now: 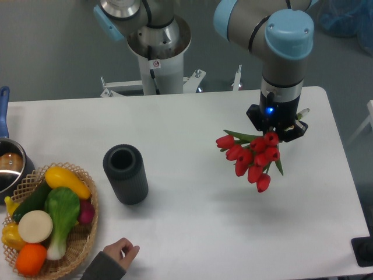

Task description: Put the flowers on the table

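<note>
Red tulip buds mark the flowers (254, 157), which you hold clamped by the stems in the gripper (275, 132), above the table (192, 216) toward its right side. Long axis: buds slant down-left of the wrist. Arm pose: wrist pointing straight down.

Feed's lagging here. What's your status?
Claw shut on flowers. Bunch hanging over table, not yet down. Nothing below it.
</note>
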{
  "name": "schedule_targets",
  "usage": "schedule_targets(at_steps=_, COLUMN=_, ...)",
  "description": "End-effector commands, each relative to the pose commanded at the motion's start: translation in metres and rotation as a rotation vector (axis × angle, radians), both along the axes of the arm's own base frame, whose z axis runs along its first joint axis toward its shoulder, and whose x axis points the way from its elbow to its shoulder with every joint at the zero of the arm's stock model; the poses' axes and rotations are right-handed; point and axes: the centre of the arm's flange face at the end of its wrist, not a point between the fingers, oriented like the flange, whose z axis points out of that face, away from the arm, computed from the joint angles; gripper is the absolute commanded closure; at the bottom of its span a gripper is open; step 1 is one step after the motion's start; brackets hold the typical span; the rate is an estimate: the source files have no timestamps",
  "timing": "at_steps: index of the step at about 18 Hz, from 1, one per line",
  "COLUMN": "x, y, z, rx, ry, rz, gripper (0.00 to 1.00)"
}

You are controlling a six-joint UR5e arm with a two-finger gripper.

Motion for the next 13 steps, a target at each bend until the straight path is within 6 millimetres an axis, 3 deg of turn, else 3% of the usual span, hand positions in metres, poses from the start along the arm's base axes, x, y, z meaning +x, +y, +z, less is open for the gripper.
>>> schedule_targets(at_steps=11, x=0.0, y=0.003, z=-0.003, rx=0.005, ry=-0.009, rz=0.002, gripper=0.96)
schedule_targets(at_steps=13, x=-0.002, y=0.008, z=-0.014, rx=-0.004, ry=-0.024, rz=-0.004, gripper=0.96)
